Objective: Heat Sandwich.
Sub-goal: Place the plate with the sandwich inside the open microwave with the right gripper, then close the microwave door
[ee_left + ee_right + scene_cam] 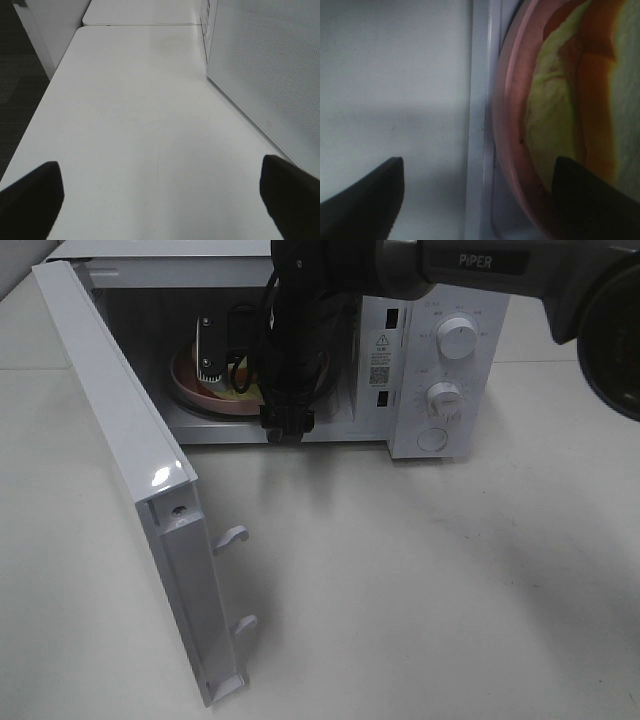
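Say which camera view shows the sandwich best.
The right wrist view: the sandwich fills it close up, in the pink dish. The exterior high view shows only a small part behind the arm. The left wrist view shows none.

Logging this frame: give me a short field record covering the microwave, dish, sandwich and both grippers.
microwave: on the table, door swung open
pink dish: inside the microwave
sandwich: lying in the pink dish
right gripper: reached into the microwave, jaws apart at the dish rim
left gripper: over bare table beside the microwave, jaws apart, empty
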`<state>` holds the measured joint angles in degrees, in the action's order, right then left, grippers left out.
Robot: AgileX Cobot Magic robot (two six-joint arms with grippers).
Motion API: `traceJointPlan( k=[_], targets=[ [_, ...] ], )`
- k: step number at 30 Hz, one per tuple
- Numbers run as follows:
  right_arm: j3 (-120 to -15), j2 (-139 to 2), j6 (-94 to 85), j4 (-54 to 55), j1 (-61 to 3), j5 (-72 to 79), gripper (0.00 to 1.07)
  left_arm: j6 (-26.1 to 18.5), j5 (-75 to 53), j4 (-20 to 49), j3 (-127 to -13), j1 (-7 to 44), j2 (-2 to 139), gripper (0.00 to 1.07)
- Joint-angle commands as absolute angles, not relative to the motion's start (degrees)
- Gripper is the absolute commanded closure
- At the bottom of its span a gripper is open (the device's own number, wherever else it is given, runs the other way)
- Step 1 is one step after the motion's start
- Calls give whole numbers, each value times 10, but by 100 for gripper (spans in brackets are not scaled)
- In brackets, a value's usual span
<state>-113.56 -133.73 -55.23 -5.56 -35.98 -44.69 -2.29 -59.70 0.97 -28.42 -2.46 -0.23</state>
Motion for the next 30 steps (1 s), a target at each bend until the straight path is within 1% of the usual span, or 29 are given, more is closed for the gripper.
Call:
traceJointPlan(
  k=[1,13,14,22,26,30],
  targets=[
    [-1095,-1301,-551,-56,-360,-425,30,-21,-594,10,-284,-25,-19,8],
    [-995,-1236,-551,-55,-362,-412,31,-21,-594,10,-284,-25,-19,8],
    [-975,-1222,-551,-55,-362,-409,31,-21,-594,10,-284,-25,-19,8],
    [-906,-1176,-551,-55,-362,-398,31,-21,-594,10,-284,-25,-19,8],
    [-850,-1137,-550,-55,-364,-394,31,-21,-594,10,-284,-25,-19,8],
    [-827,-1116,-550,-56,-368,-391,31,-21,-594,10,-284,-25,-19,8]
  ],
)
